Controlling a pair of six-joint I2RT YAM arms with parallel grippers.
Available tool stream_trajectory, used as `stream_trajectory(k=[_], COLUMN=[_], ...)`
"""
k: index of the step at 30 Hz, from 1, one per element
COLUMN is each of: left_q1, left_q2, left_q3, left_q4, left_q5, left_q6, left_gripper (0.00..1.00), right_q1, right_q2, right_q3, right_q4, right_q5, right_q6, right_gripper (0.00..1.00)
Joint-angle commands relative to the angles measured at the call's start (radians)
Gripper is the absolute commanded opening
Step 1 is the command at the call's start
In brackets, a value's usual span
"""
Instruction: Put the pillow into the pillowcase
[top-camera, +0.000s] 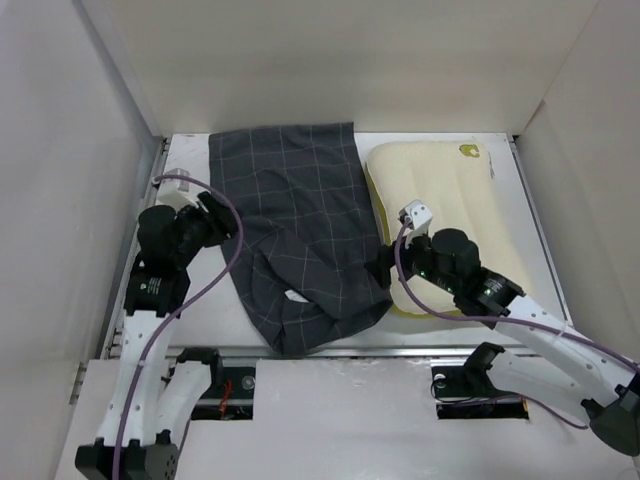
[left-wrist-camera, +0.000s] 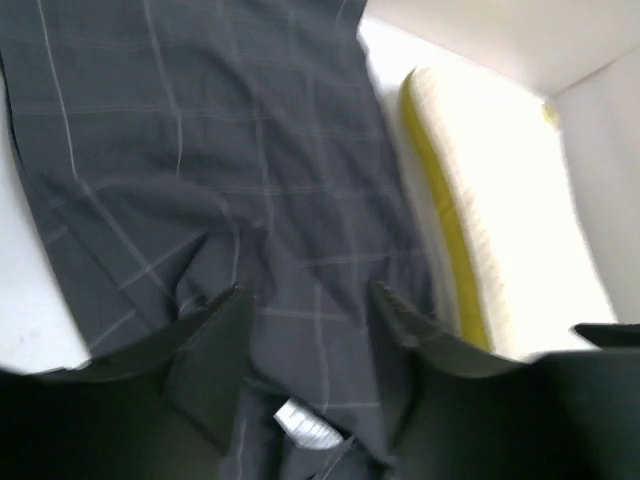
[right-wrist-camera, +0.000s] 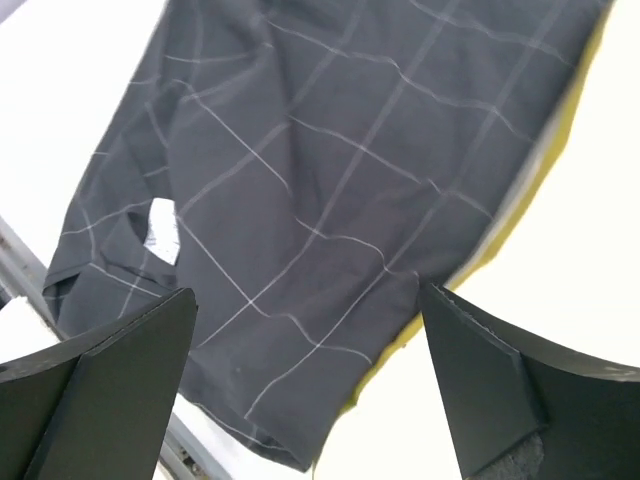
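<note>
Left jaws were about half open, right jaws spread wide, gripping nothing; pillow (top-camera: 440, 190) lay beside pillowcase (top-camera: 290, 220) on counter (top-camera: 210, 310), insertion not started.

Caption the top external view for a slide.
Cream-yellow rectangular cushion pillow lies uncased beside the rumpled dark grey checked fabric pillowcase.

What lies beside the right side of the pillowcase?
The pillow has its left edge beside the pillowcase.
</note>
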Motion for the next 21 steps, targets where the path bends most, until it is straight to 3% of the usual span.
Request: stream_trajectory(k=[1,3,4,8,14,21], left_q1=[-0.018,-0.043,-0.043,-0.043,-0.053,-0.044], left_q2=[0.077,0.114,0.140,0.369,0.672,0.953], left_q3=[-0.070,-0.088,-0.088,-0.003,0.206,0.392], left_q4=[-0.008,0.036,0.036,0.073,0.009,-0.010], left_q5=[0.018,-0.007,-0.016,-0.068,-0.349,-0.458], left_q6=[0.012,0.012,0.012,-0.007,-0.025,-0.025], left_gripper=[0.48,0.75,1.00,1.00,1.00,1.00], right_q1=[0.001,0.001,0.001,0.012,0.046,0.055], right_q2=[-0.011,0.025,0.079,0.251,0.420,0.681], right_q3=[0.020,0.060,0.077,0.155,0.219,0.311], right_q4=[-0.045,-0.044,-0.044,-0.054,-0.023,-0.044], right_q5=[0.096,0.112,0.092,0.026,0.095,0.199], right_q6=[0.091,0.104,0.104,0.114,0.162,0.223], right_gripper=[0.99,0.99,0.99,0.99,0.99,0.99])
